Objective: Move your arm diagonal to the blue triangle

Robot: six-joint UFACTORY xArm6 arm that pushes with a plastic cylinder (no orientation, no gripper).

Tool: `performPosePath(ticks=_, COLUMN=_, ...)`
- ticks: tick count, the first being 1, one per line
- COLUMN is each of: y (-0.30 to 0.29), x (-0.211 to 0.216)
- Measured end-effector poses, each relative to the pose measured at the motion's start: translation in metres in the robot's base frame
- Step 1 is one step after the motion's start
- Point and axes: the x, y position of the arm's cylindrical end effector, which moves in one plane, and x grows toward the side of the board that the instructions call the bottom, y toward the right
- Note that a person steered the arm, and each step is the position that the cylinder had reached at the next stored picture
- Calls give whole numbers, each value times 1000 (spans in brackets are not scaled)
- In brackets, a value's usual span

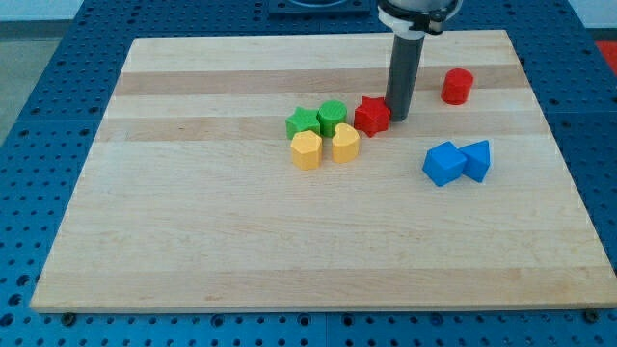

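The blue triangle (477,160) lies right of the board's centre, touching a blue cube (443,163) on its left. My tip (398,117) stands up and to the left of them, right against the right side of a red star block (371,115). The rod rises from there to the view's top.
A red cylinder (457,86) sits near the view's top right. A green star block (304,122) and a green round block (332,117) lie left of the red star, with two yellow blocks (307,150) (345,143) just below them. The wooden board (193,231) rests on a blue pegboard table.
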Motion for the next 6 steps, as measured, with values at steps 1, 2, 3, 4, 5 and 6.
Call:
performPosePath(ticks=1, y=-4, x=10)
performPosePath(ticks=2, y=-6, x=19)
performPosePath(ticks=3, y=-5, x=19)
performPosePath(ticks=4, y=21, x=5)
performPosePath(ticks=5, y=62, x=-2)
performPosePath(ticks=6, y=106, x=3)
